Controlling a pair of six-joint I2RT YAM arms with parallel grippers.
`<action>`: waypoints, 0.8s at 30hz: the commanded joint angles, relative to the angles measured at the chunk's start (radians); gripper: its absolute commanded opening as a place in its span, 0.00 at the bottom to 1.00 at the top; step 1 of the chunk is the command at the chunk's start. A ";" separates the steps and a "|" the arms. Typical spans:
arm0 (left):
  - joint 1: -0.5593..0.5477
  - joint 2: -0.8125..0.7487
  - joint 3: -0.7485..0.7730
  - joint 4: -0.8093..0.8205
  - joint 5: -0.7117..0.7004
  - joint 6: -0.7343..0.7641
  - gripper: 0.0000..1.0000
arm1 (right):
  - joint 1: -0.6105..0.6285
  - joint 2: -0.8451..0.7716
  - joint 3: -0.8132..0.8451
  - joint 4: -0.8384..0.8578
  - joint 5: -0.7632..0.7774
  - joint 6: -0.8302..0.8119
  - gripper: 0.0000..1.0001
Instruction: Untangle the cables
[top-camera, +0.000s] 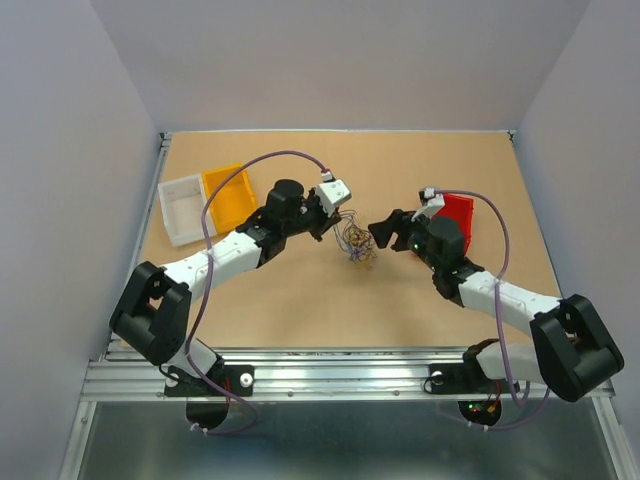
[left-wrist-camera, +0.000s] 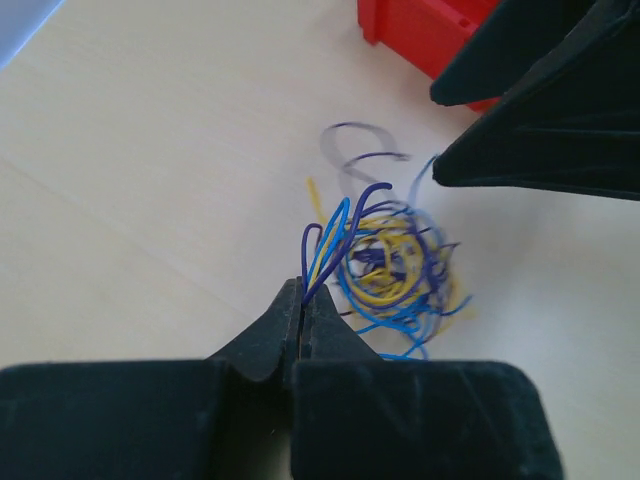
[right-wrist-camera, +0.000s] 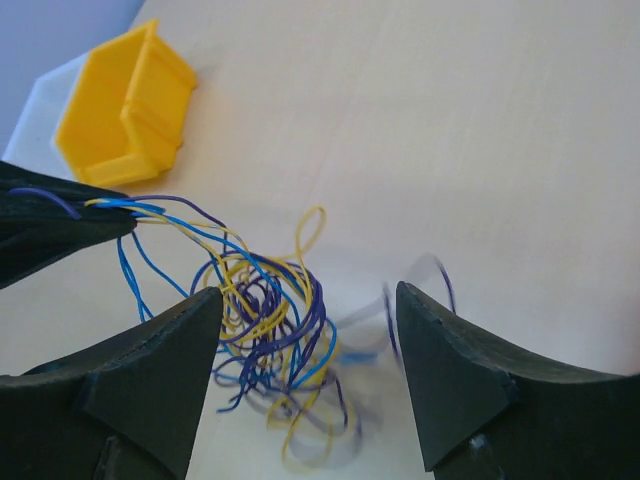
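Table (top-camera: 300, 300): pale tan board, wood-like, matt and smooth. Cables (left-wrist-camera: 385, 265): hair-thin wires in smooth plastic insulation, purple, blue and yellow, with a slight sheen. Left gripper (left-wrist-camera: 303, 295) and right gripper (right-wrist-camera: 308, 300): matt black plastic, faintly grainy on the finger faces. Yellow bin (right-wrist-camera: 125, 110) and red bin (left-wrist-camera: 420, 35): moulded plastic, smooth, lightly glossy. White bin (top-camera: 183, 210): translucent plastic. Rail (top-camera: 330, 375) at the near edge: bare ribbed metal, satin finish. Walls (top-camera: 70, 120): matt, uniform grey. Arms (top-camera: 225, 255): white and black plastic shells, smooth.
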 joint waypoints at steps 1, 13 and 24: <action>0.008 -0.065 -0.001 0.014 0.062 0.048 0.00 | 0.003 0.050 -0.001 0.149 -0.170 -0.059 0.75; 0.005 -0.122 -0.022 0.028 0.081 0.022 0.00 | 0.037 0.245 0.108 0.218 -0.402 -0.076 0.75; 0.005 -0.135 -0.014 0.002 0.148 0.019 0.00 | 0.088 0.343 0.154 0.286 -0.336 -0.087 0.60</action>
